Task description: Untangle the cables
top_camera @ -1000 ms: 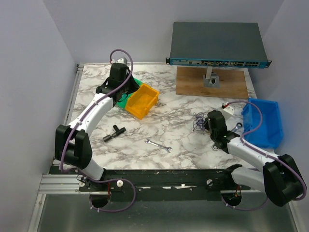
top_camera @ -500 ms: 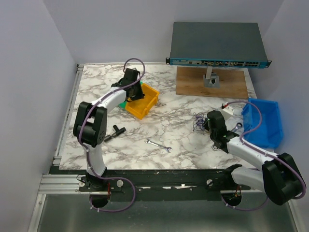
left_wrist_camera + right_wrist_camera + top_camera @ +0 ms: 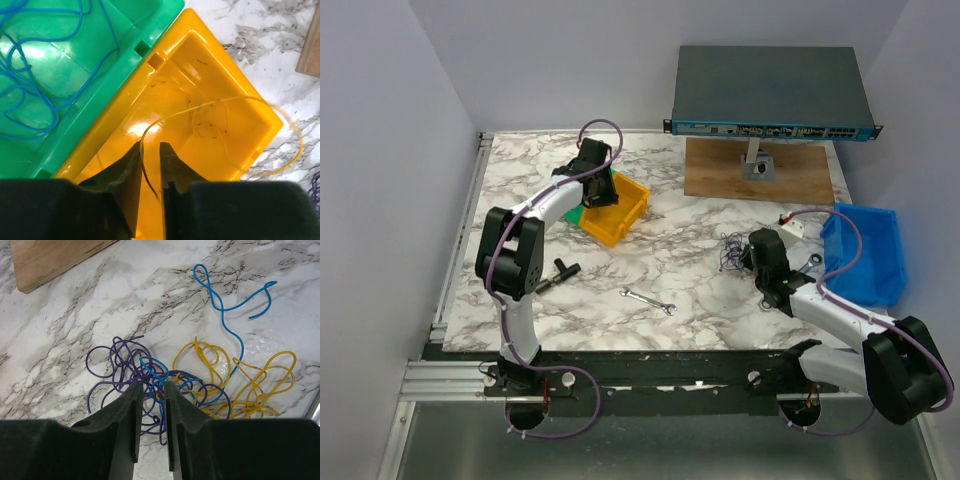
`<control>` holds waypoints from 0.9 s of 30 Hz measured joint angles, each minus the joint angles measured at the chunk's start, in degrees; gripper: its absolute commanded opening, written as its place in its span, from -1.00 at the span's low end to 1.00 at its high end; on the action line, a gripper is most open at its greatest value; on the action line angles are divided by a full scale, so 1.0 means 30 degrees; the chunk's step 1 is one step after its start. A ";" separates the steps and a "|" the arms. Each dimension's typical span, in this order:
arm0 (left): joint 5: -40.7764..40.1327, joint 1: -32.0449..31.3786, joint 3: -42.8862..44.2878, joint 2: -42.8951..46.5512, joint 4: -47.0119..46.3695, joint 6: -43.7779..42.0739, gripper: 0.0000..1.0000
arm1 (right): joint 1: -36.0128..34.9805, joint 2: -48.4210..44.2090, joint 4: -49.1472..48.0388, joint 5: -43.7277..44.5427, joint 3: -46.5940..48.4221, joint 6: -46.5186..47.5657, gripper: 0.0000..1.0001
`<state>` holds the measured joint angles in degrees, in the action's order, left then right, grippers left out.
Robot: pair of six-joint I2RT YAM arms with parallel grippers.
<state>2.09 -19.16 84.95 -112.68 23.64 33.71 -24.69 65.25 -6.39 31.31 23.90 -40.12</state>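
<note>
The cables (image 3: 172, 377) mix 3 colours: purple, bright blue and yellow. A thin wire (image 3: 220, 101) of pale yellow shows against the glossy, deeper yellow bin (image 3: 220, 62); the green bin (image 3: 145, 20) is vivid and shiny. The table (image 3: 690, 280) is white marble with grey veining. The 3rd bin (image 3: 865, 250) is blue, the board (image 3: 800, 175) is brown wood, and the switch (image 3: 770, 80) is dark grey with a teal front strip. The left gripper (image 3: 149, 147) and right gripper (image 3: 151, 386) are black.
</note>
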 measured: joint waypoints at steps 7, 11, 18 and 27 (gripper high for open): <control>-0.0685 0.0007 -0.0634 0.2535 0.0102 -0.0073 0.06 | 0.0000 0.0000 0.0000 -0.0007 0.0000 0.0000 -0.39; -0.0911 -0.0029 -0.0969 0.3978 0.0036 -0.0087 0.17 | 0.0000 0.0000 0.0000 -0.0022 0.0000 0.0000 -0.40; -0.1005 -0.0284 -0.1078 0.4743 0.0036 -0.0262 0.21 | 0.0000 0.0000 0.0000 -0.0029 0.0000 0.0000 -0.39; -0.1035 -0.0321 -0.0976 0.4510 0.0379 -0.0474 -0.86 | 0.0000 0.0000 0.0000 -0.0029 0.0000 0.0000 -0.39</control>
<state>-1.02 -20.12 82.02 -99.15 24.77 32.29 -24.69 65.25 -6.39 31.22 23.90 -40.12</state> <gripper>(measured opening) 0.537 0.304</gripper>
